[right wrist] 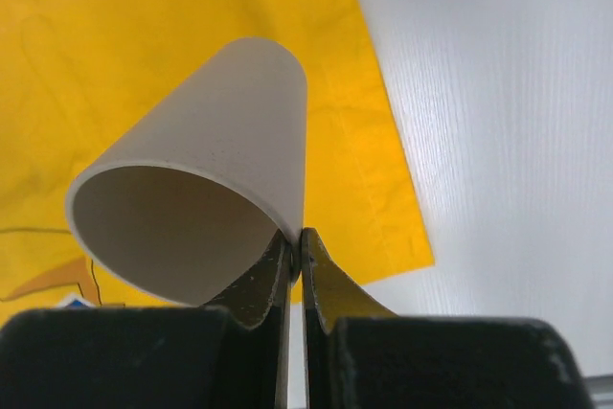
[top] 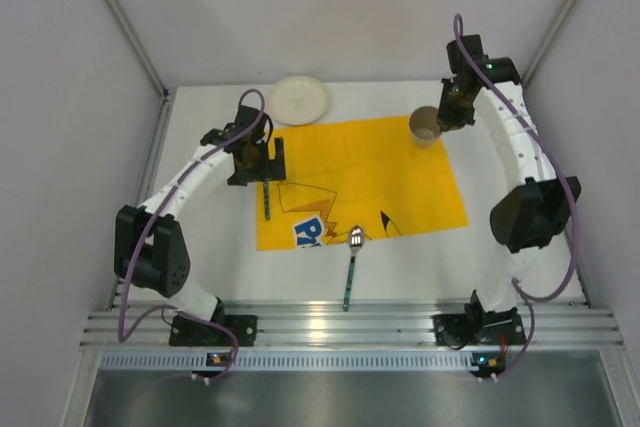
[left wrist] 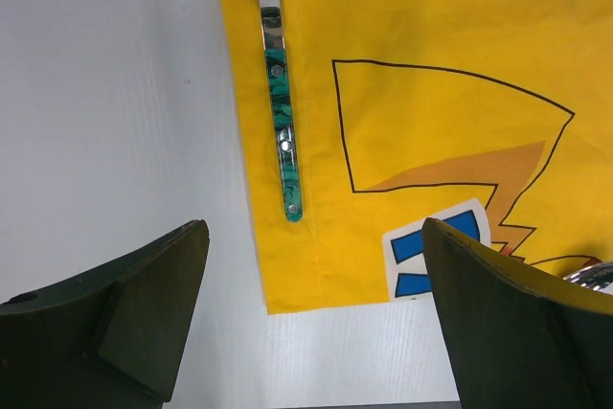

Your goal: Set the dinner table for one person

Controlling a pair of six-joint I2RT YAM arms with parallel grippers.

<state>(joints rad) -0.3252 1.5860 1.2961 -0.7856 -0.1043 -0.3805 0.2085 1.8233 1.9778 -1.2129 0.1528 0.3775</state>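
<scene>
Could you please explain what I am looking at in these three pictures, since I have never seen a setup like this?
These are two robot arms bolted at the near edge of a large white tabletop. The overhead picture looks down from above and behind them; the other two come from a camera on each wrist, so each shows its own fingers.

On the table lies a yellow cartoon-print placemat. A green-handled metal fork rests along the mat's left edge, and a green-handled metal spoon lies at the mat's near edge, its handle out on the white top. A round white plate sits beyond the mat.

The left gripper is open and empty, just above the fork. The right gripper is shut on the rim of a beige paper cup, holding it tilted over the mat's far right corner.
</scene>
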